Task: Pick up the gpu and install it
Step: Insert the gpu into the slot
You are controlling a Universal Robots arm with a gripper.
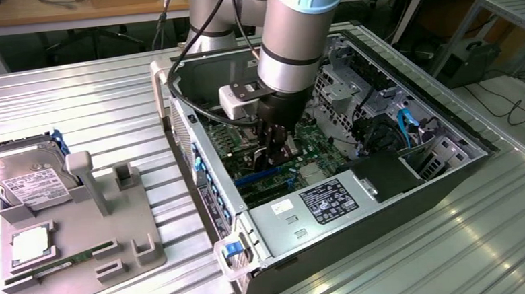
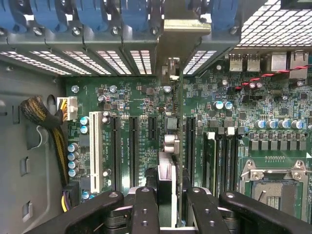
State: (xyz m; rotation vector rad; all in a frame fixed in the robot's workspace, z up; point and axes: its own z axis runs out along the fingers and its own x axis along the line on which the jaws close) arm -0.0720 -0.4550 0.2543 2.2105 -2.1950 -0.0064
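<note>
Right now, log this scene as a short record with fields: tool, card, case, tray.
tool: black two-fingered tool lowered inside the open case, shut on the gpu
gpu: thin dark-green circuit card on edge over the motherboard's slots, metal bracket toward the rear slot openings
case: open black desktop computer case lying on its side, green motherboard exposed
tray: grey parts holder, at the exterior view's left, with a silver hard drive

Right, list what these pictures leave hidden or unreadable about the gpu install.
- Exterior view: the gpu's lower edge and its slot are hidden behind the gripper and the card itself.
- Wrist view: the gpu is seen edge-on, so whether it is fully seated in the motherboard slot cannot be told.
- Exterior view: the print on the power supply label is too small to read.
</note>
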